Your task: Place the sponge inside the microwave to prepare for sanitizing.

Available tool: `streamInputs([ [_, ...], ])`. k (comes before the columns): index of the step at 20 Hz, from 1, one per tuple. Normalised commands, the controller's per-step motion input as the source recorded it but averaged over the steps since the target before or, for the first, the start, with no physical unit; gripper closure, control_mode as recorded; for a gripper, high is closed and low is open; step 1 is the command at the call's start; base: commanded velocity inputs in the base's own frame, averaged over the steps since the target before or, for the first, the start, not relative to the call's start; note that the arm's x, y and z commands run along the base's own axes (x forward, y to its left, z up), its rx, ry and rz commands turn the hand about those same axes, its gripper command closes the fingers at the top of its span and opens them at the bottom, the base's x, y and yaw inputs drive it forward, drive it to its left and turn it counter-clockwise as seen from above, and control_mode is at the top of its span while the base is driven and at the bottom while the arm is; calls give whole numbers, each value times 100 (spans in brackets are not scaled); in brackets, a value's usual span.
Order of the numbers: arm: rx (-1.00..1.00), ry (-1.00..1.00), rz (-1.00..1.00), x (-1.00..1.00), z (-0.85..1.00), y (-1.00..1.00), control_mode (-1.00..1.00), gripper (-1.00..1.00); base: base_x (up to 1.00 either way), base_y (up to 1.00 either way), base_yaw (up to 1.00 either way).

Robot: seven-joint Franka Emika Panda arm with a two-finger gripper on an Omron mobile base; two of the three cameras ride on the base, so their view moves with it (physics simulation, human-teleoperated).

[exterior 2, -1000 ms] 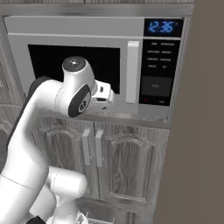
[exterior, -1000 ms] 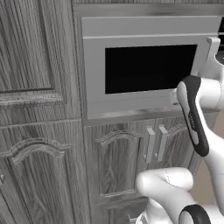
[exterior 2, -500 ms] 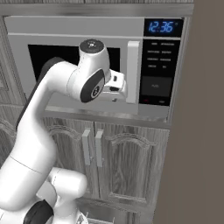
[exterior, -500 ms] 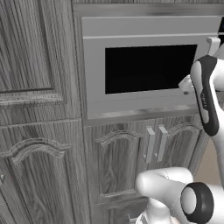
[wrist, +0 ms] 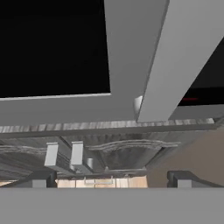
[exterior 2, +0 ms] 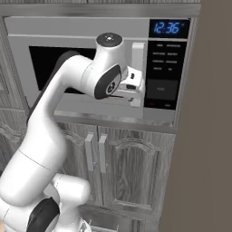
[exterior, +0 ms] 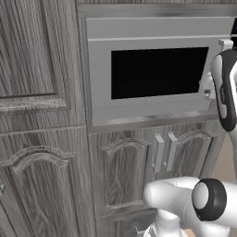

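Grey wood-grain cabinet doors (exterior: pixel 41 139) are seen around and below the shut microwave (exterior 2: pixel 81 41). The pincer (wrist: pixel 109 178), spread wide and empty, is held just beside the microwave's pale bar handle (exterior 2: pixel 138 74), at its lower end.

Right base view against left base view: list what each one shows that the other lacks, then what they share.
Right base view alone: the black button panel with its blue display, and the open gripper near the pale bar handle. Left base view alone: the tall cabinet doors left of the microwave. Both: the shut microwave door with its black window, the cabinet doors beneath it and the arm.
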Motion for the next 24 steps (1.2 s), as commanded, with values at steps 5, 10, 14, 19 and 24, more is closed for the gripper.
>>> streamInputs([
  [5, 0, 0, 0, 4, 9, -31, -100, -100, 0, 0, 0],
  [10, 6, -3, 0, -1, 3, -22, -100, -100, 0, 0, 0],
  [14, 12, -3, 0, 0, 0, -20, -100, -100, 0, 0, 0],
  [19, 14, -3, 0, 0, 0, -18, -100, -100, 0, 0, 0],
  [24, 19, -2, 0, 0, 0, -15, -100, -100, 0, 0, 0],
])
